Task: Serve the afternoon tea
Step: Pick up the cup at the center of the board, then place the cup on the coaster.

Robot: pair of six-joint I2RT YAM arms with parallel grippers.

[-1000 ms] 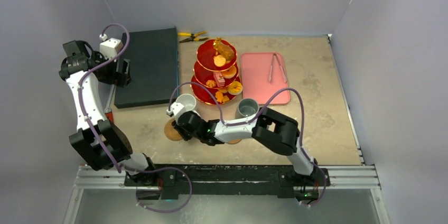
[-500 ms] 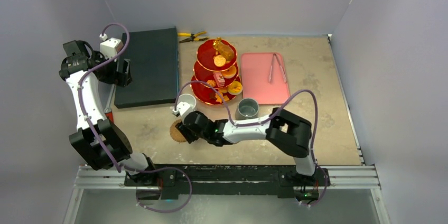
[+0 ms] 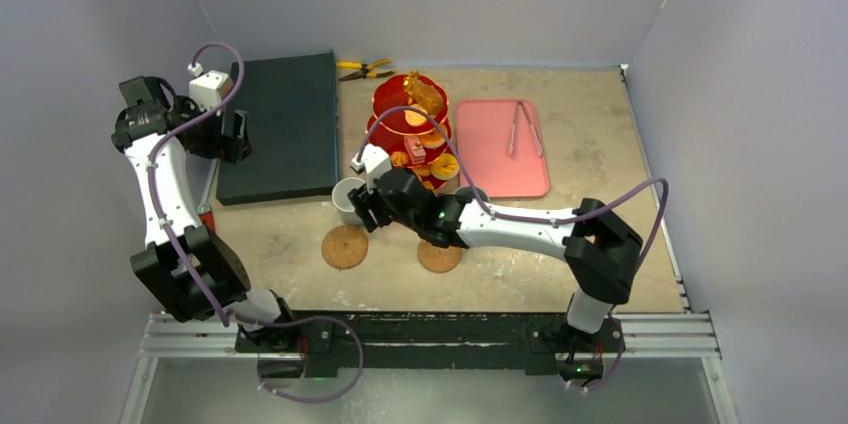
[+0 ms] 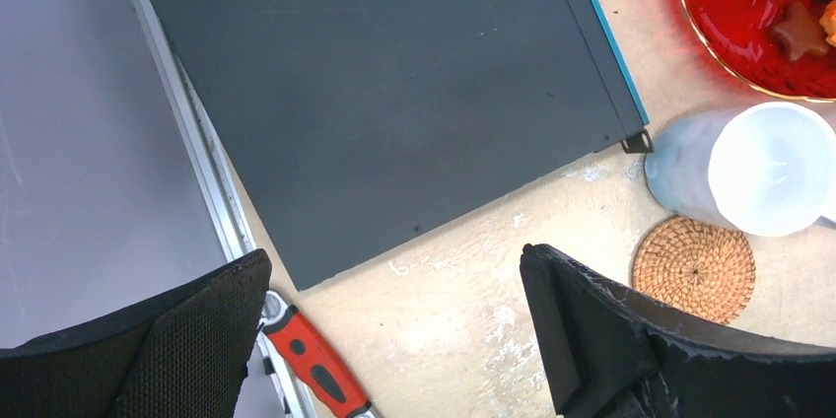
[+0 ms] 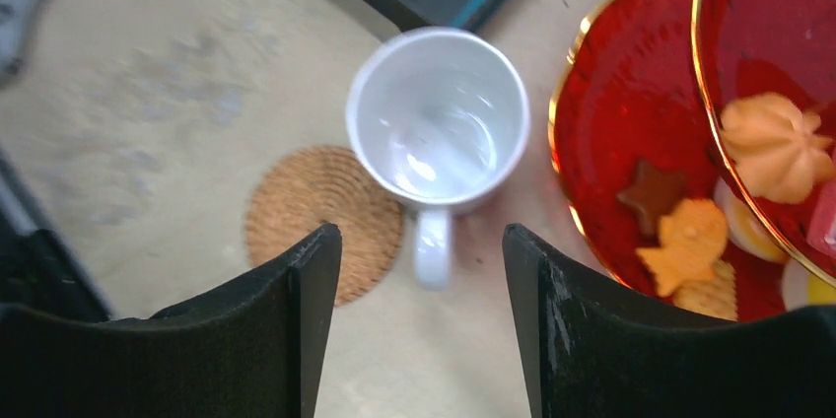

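Note:
The white mug (image 3: 346, 198) stands empty on the table beside the red three-tier stand (image 3: 410, 134), which holds orange and brown biscuits. My right gripper (image 3: 362, 208) is open and empty just above it. In the right wrist view the mug (image 5: 438, 122) lies ahead of the open gripper (image 5: 420, 241), its handle (image 5: 431, 245) pointing between the jaws. One cork coaster (image 3: 344, 246) lies just in front of the mug, another (image 3: 439, 256) to its right. The grey mug (image 3: 470, 192) is mostly hidden behind my right forearm. My left gripper (image 3: 235, 136) is open and empty.
A flat dark slab (image 3: 280, 124) lies at the back left, under my left gripper (image 4: 394, 270). Yellow-handled pliers (image 3: 363, 69) lie behind the stand. A pink tray (image 3: 490, 159) with tongs (image 3: 524, 124) sits to the stand's right. A red-handled tool (image 4: 315, 364) lies at the table's left edge.
My right gripper has moved from the left coaster back to above the white mug. The coaster now lies bare on the table, and the second coaster has come into view. The left arm has not moved.

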